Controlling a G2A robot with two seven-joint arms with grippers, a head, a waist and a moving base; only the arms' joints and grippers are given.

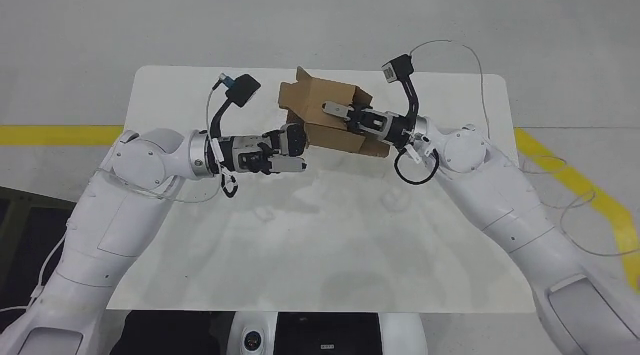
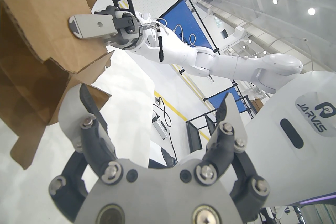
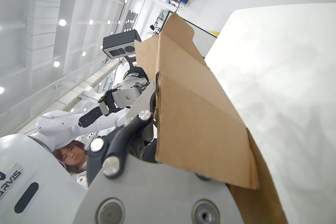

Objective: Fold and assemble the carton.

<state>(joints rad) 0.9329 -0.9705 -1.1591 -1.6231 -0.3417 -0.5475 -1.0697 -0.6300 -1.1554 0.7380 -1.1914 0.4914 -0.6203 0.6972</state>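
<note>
**Carton half up, end flaps not folded yet**

Top view: the carton [image 1: 320, 93] sits toward the far side of the white table [image 1: 200, 255]. It's popped into a rough, lopsided tube with flaps sticking out. The right gripper [image 1: 338, 113] is pinched on its upper panel. The left gripper [image 1: 298, 151] hovers just beside the carton's near left corner.

Left wrist view: the left fingers [image 2: 90, 109] are spread wide with nothing in them. A loose end flap [image 2: 98, 97] hangs right by one fingertip. The other arm's finger lies flat on the carton's outside wall.

Right wrist view: a cardboard panel runs in between the right jaws, so that grip looks solid to me, though the inner finger is hidden.

My read is that this is the flap-folding step, somewhere early to mid task. Next, the left gripper needs to push that end flap inward while the right one holds the body steady, otherwise the tube may just skew over.
</note>
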